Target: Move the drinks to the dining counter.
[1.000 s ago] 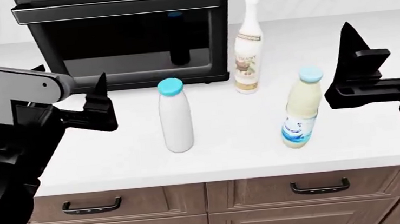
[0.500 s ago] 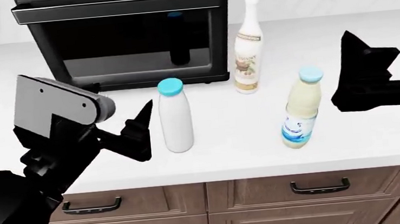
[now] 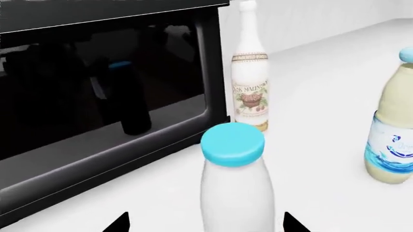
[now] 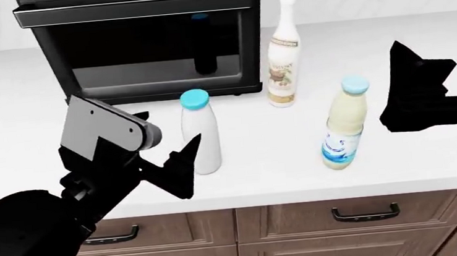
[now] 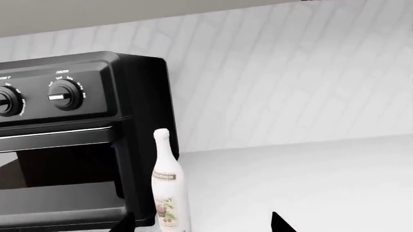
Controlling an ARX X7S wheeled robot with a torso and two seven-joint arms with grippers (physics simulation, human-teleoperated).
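Now the plain white bottle (image 4: pixel 200 133) stands upright on the white top (image 4: pixel 281 167) before the black oven (image 4: pixel 142 42), and we bring our left gripper (image 4: pixel 184 163), fingers spread, just beside it, so we judge the next move is advancing around its body, while our right gripper (image 4: pixel 439 75) hangs open.

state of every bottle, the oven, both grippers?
Plain white bottle with light-blue cap: upright, capped, ungrasped.
Pale-yellow bottle with blue label: upright, capped.
Tall cream slim-necked bottle: upright.
Black countertop oven: door shut.
Left gripper: open, straddling white bottle.
Right gripper: open, empty.
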